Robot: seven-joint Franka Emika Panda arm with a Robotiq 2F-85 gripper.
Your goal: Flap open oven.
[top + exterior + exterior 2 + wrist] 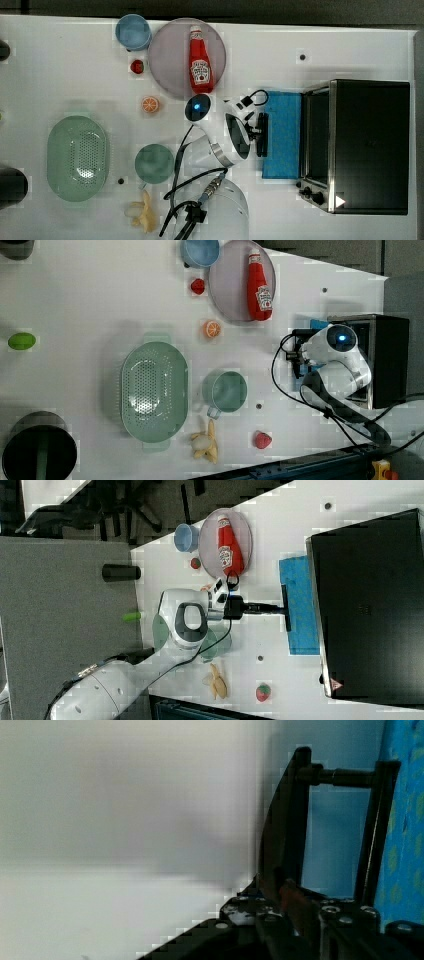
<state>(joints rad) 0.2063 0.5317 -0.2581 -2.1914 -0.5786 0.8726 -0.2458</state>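
Observation:
The oven (370, 145) is a black box with a silver front frame at the top view's right. Its blue door (282, 135) lies folded down flat on the table in front of it. My gripper (257, 132) is at the door's outer edge, shut on the black bar handle (262, 142). In the right view the gripper (280, 608) reaches level toward the handle (286, 595) from the right view's left. The wrist view has the handle (290, 820) running between my fingers (295, 902), with the door (405, 820) beyond.
A ketchup bottle (201, 60) lies on a grey plate (170, 55), beside a blue bowl (133, 31), a strawberry (137, 65) and an orange half (150, 104). A green colander (77, 157), green mug (154, 163) and banana (142, 212) sit by the arm's base.

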